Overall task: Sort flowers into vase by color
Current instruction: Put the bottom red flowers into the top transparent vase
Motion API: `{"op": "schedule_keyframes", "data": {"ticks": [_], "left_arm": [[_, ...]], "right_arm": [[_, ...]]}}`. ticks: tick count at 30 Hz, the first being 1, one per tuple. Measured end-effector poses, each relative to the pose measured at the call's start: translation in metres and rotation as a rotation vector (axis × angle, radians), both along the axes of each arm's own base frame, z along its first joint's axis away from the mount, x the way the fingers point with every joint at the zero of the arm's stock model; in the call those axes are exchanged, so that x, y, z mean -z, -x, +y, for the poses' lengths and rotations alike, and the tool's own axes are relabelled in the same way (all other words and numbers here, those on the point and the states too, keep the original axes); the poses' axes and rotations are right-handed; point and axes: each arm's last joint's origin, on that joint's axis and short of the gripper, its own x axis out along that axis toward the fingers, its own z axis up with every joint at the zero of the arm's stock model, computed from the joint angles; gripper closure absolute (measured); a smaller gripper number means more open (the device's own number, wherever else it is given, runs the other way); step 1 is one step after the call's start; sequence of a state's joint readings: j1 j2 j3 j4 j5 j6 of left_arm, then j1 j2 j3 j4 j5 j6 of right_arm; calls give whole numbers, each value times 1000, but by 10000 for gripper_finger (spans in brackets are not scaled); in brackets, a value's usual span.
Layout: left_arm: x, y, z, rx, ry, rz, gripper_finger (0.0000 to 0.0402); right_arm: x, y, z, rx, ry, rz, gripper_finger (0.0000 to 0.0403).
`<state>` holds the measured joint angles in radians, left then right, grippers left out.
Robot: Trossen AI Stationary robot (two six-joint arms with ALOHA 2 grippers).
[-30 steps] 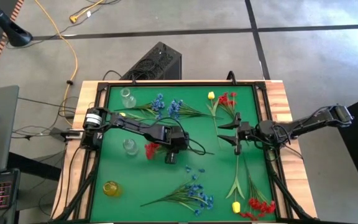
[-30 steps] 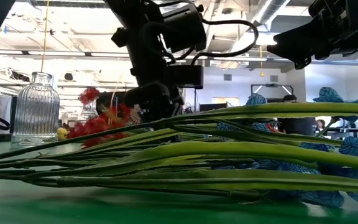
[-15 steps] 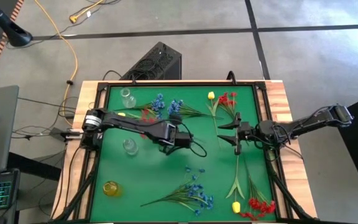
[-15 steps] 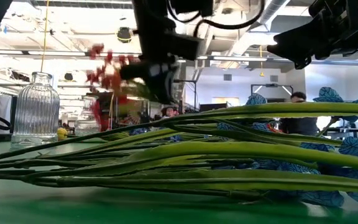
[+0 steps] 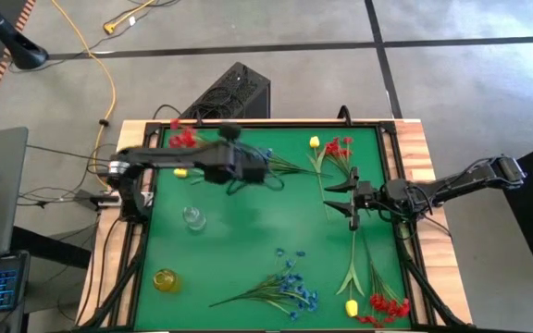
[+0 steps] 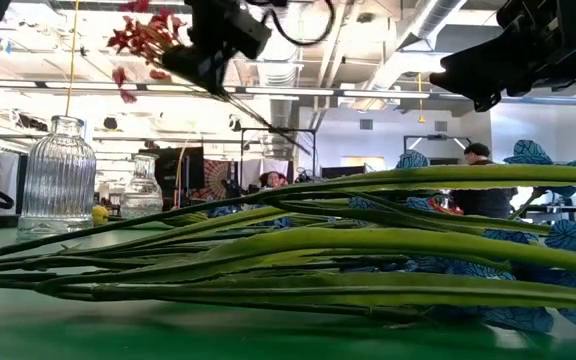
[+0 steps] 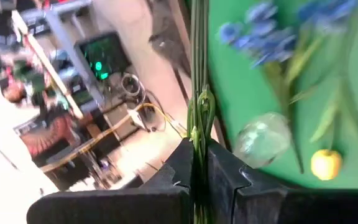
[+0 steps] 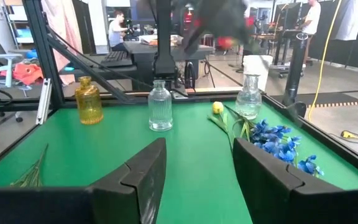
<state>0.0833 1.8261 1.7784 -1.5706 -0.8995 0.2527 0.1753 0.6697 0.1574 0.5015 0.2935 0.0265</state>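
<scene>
My left gripper (image 5: pixel 209 159) is raised over the table's far left part and shut on a spray of red flowers (image 5: pixel 183 139). In the low view its blossoms (image 6: pixel 143 35) stand high, to the left of the gripper (image 6: pixel 213 45). Below are a clear vase (image 7: pixel 263 140) and a yellow tulip bud (image 7: pixel 325 165). A second clear vase (image 5: pixel 192 217) and an amber vase (image 5: pixel 165 279) stand along the left side. My right gripper (image 5: pixel 340 199) waits open at the right, touching nothing. My left gripper pinches the red spray's thin green stem (image 7: pixel 197 134) between its two fingers (image 7: pixel 225 174). The spray is lifted clear of the table. Its blossoms stick out past the gripper toward the far left corner, and the bare stem end (image 6: pixel 258 115) trails down behind.
Blue sprays (image 5: pixel 248 157) lie at the far middle. A yellow tulip (image 5: pixel 314 141) and a red spray (image 5: pixel 340 148) lie at the far right. A blue spray (image 5: pixel 285 282), a yellow tulip (image 5: pixel 351 305) and a red spray (image 5: pixel 387 305) lie near the front edge.
My left gripper has risen from the middle of the table and swung toward the far left corner, tipping as it went. The red spray, low by the table a second ago, is now lifted clear, blossoms high. My right arm has kept still.
</scene>
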Motion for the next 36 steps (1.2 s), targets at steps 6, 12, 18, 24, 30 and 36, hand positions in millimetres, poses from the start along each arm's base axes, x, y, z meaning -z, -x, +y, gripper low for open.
{"op": "schedule_keyframes", "data": {"ticks": [6,12,18,24,30,36], "left_arm": [[-48,49,36,-103,-61,-105,394],[-86,106,58,-142,-14,-154,394],[-109,157,70,-181,44,-207,394],[-119,190,77,-178,52,-156,395],[-123,210,87,-209,49,-84,395],[-120,217,92,-246,21,-2,400]], "right_arm": [[0,0,0,0,0,0,190],[0,0,0,0,-2,0,190],[0,0,0,0,-1,0,190],[0,0,0,0,-1,1,190],[0,0,0,0,-1,1,190],[2,0,0,0,5,25,190]]}}
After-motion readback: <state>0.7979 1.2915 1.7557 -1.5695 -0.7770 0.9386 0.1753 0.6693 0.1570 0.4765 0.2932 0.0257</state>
